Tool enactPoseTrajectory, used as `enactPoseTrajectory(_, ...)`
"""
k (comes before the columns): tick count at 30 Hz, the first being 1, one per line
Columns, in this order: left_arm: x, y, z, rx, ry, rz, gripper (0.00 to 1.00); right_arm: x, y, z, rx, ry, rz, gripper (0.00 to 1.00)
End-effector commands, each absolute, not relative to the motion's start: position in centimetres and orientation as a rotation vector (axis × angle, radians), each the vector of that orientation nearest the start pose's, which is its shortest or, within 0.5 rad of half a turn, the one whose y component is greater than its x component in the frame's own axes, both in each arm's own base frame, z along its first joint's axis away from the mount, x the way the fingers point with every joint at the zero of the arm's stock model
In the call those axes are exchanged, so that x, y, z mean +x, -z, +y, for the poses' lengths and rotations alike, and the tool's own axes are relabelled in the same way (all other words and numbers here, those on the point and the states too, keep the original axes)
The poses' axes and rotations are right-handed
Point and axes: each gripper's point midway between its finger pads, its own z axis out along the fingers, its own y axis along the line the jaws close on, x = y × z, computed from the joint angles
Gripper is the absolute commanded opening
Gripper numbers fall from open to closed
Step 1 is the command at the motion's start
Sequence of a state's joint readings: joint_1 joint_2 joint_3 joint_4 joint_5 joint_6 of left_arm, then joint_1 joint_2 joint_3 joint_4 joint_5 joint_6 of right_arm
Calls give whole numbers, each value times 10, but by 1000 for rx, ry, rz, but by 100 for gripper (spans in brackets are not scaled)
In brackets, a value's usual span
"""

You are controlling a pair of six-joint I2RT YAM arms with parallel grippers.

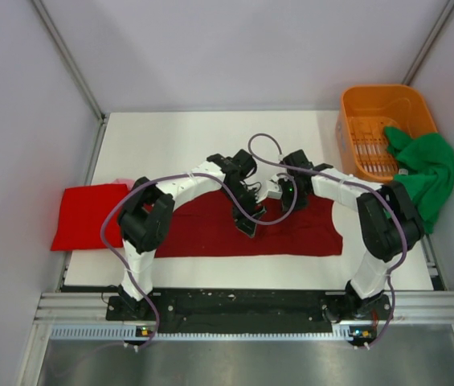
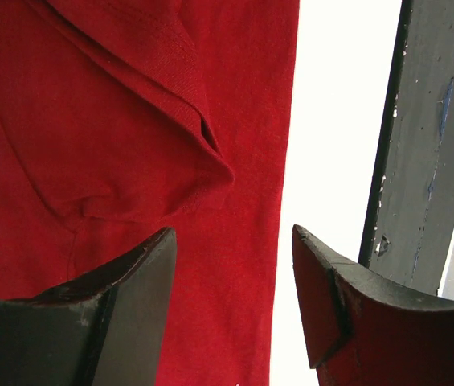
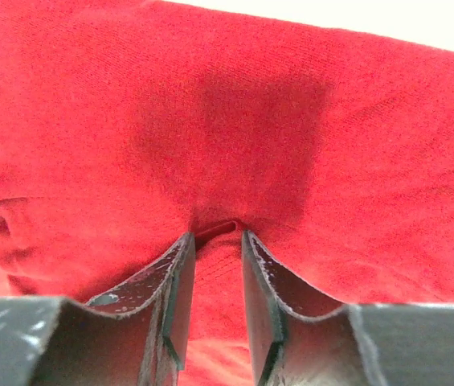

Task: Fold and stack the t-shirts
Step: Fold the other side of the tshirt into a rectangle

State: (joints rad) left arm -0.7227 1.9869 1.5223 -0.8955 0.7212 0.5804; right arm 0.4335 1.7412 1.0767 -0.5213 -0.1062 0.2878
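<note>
The dark maroon t-shirt (image 1: 291, 233) lies spread flat at the table's front middle. My left gripper (image 1: 247, 225) hangs open just above it, and in the left wrist view (image 2: 231, 265) the shirt's straight edge (image 2: 90, 121) runs between the two fingers, neither touching it. My right gripper (image 1: 286, 211) is pressed down at the shirt's far edge. Its jaws (image 3: 216, 237) stand narrow, with a raised fold of the maroon cloth (image 3: 227, 137) between them, not yet pinched. A brighter red t-shirt (image 1: 90, 213) lies folded at the left. A green t-shirt (image 1: 426, 173) is bunched at the right.
An orange slotted basket (image 1: 379, 108) stands at the back right, with the green shirt draped over its near corner. White table (image 2: 339, 121) shows beside the maroon shirt, and a dark rail (image 2: 419, 161) runs along the near edge. A pink scrap (image 1: 122, 183) peeks out behind the red shirt.
</note>
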Motion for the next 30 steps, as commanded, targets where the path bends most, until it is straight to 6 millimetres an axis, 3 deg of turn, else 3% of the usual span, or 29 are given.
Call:
enactPoseTrajectory(1,222,-89,-331,1805,1086,2082,64,307,-20,158,-274,-83,2784,27)
enactPoseTrajectory(10,220,-91,-330,1814,1088,2068,64,306,-18,161,-275,-67,2791,3)
enactPoseTrajectory(16,220,-86,-328,1819,1074,2076,64,299,-40,159,-264,-85,2765,0)
enactPoseTrajectory(20,222,-83,-328,1821,1061,2080,64,276,-52,159,-228,-140,2772,0)
enactPoseTrajectory(24,226,-77,-329,1820,1044,2088,64,240,-51,154,-203,-140,2814,0)
enactPoseTrajectory(30,228,-67,-329,1818,1036,2111,64,211,-51,146,-97,-171,2839,0)
